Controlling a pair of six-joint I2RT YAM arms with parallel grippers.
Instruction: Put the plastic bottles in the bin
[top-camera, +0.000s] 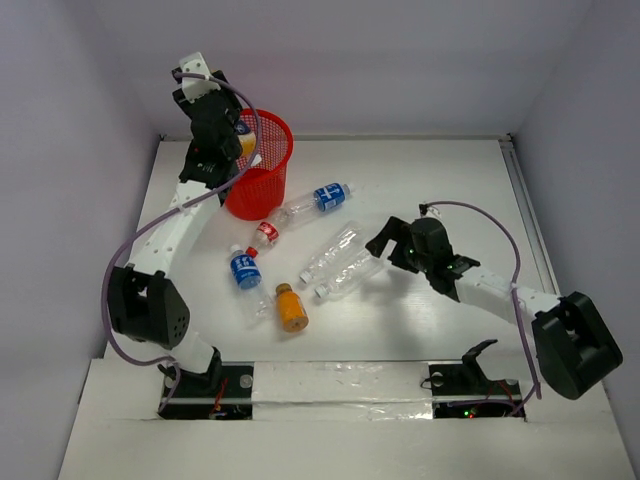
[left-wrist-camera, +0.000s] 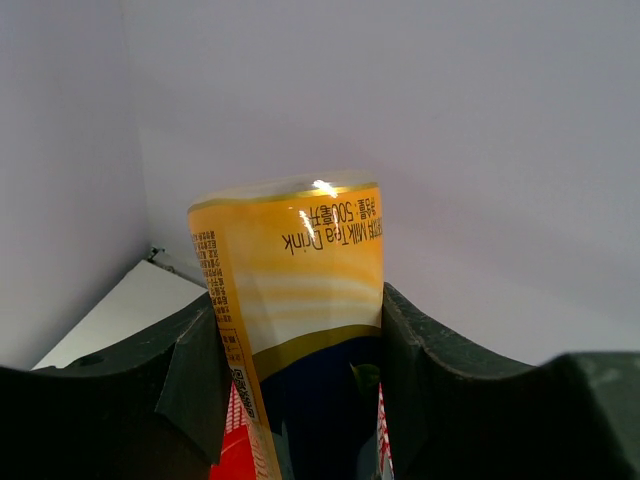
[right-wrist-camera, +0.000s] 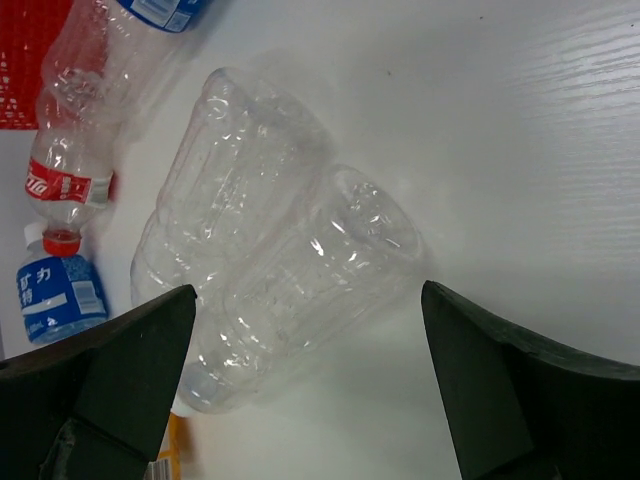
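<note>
1. Top external: spot the left claw (top-camera: 222, 130) raised above the red mesh bin (top-camera: 262, 195), clamped on the yellow milk tea bottle (top-camera: 245, 142). Judging by the angle, seemingly close to the bin's left rim, so shift fully over the mouth before letting go. Leave the stubby orange bottle (top-camera: 291, 307) lying on the surface (top-camera: 450, 180) for a later pass.
2. Left wrist: see that bottle pinched across its body between both fingers (left-wrist-camera: 185, 375), base aimed at the back wall, a sliver of red lattice below. Spread in one clean motion, to drop the bottle straight instead of tipping it off one pad.
3. Right wrist: find the right claw (right-wrist-camera: 310, 345) spread wide and empty, hovering over the nearer clear bottle (right-wrist-camera: 320, 270), itself lying against the farther clear bottle (right-wrist-camera: 235, 170). Take only one: centre across the nearer body, slide one finger into the seam between the two, then close gently. Thin plastic, likely to crush or squirt out under a hard squeeze.
</note>
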